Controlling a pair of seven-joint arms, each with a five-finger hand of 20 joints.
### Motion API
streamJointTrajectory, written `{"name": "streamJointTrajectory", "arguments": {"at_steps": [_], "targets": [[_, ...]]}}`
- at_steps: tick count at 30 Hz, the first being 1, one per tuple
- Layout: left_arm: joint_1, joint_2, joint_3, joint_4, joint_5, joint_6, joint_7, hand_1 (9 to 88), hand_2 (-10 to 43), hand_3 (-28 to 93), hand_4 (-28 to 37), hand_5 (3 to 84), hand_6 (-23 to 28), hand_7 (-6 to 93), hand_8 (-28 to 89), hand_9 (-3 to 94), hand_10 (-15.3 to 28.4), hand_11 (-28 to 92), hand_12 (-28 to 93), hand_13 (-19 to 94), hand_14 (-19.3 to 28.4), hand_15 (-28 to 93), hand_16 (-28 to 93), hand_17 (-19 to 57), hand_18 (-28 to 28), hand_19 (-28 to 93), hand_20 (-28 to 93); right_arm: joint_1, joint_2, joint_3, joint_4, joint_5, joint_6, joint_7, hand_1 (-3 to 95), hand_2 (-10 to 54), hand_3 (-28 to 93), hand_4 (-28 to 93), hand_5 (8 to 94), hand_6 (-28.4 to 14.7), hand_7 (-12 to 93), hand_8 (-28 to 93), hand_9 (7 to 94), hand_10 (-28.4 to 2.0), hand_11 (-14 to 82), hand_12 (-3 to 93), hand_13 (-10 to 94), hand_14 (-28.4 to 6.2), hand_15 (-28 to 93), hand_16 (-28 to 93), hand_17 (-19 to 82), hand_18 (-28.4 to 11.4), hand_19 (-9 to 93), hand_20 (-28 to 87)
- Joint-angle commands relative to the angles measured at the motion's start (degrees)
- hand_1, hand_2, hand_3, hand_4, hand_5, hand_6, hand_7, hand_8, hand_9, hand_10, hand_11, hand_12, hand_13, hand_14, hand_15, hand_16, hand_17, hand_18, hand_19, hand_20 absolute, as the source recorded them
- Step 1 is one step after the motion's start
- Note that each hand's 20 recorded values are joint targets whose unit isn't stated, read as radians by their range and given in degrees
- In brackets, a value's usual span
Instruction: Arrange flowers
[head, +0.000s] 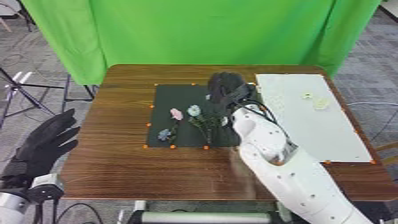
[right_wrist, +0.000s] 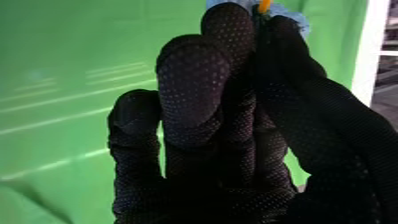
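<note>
Right hand (head: 228, 86) pointing forward over black mat (head: 180, 95), nearly closed, pinching blue flower (right_wrist: 282, 10)

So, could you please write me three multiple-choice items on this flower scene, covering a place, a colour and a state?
1. Where is the right hand?
A. Over the white sheet
B. Beyond the table's left side
C. Over the dark mat

2. What colour is the flower head nearest the mat's near left corner?
A. Blue
B. Yellow
C. Pink

3. How is the left hand?
A. Clenched in a fist
B. Open, with its fingers straight
C. Closed round a stem

Key:
1: C, as the head view shows it above the far right part of the mat.
2: A, as the head lying there is blue, while the pink one lies farther from the robot.
3: B, as its fingers stretch out straight and nothing is in them.
</note>
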Motion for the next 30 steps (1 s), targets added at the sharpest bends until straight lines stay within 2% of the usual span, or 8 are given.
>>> {"name": "streamJointTrajectory", "arguments": {"at_steps": [1, 5, 10, 30], "targets": [[-0.18, 0.06, 0.32, 0.33, 0.04, -0.27, -0.72, 24.5, -1.2, 70, -27.4, 20.1, 0.8, 21.2, -11, 18.3, 8.9, 9, 20, 12, 12.1, 17, 6, -13.3, 18.1, 34, 9, 1.15, -2.31, -2.77, 4.67, -4.17, 0.61, -0.41, 51.1, -9.5, 82, -28, 75.1, 1.1, 46, -2, 91.1, -5.3, 12.2, 45.3, 82, -2.3, 50, 39, 34, -20.5, 83, 56], [-0.35, -0.03, 0.43, 0.38, 0.05, -0.38, -0.7, 24.5, -1.2, 70, -27.3, 20.1, 0.8, 21.3, -11, 18.3, 8.9, 9, 20, 12, 12.1, 16, 6, -13.3, 18.1, 34, 9, 1.96, -2.7, -4.47, 6.94, -6.33, 2.25, -0.24, 51.3, -9.5, 82, -28, 75.0, 1.1, 46, -3, 91.1, -5.4, 12.0, 45.1, 82, -2.4, 50, 39, 34, -20.4, 83, 57], [-0.39, -0.02, 0.56, 0.39, 0.12, -0.32, -0.74, 24.5, -1.2, 70, -27.3, 20.1, 0.8, 21.3, -11, 18.2, 8.9, 9, 20, 12, 12.0, 16, 6, -13.3, 18.1, 34, 9, 1.86, -2.93, -4.9, 7.47, -7.49, 1.66, -0.03, 51.4, -9.5, 82, -28, 74.9, 1.2, 46, -3, 90.9, -5.4, 11.8, 44.9, 81, -2.3, 51, 39, 34, -20.3, 83, 57], [-0.55, 0.06, 0.51, 0.48, 0.06, -0.32, -0.91, 24.5, -1.2, 70, -27.3, 20.2, 0.8, 21.3, -11, 18.3, 8.9, 9, 20, 12, 12.0, 16, 6, -13.3, 18.2, 34, 9, 1.11, -2.45, -4.67, 7.19, -10.47, -5.11, 1.02, 47.6, -9.5, 82, -28, 72.4, 1.8, 45, -2, 88.5, -5.6, 11.0, 44.4, 78, -2.4, 52, 39, 31, -20.2, 82, 57]]}}
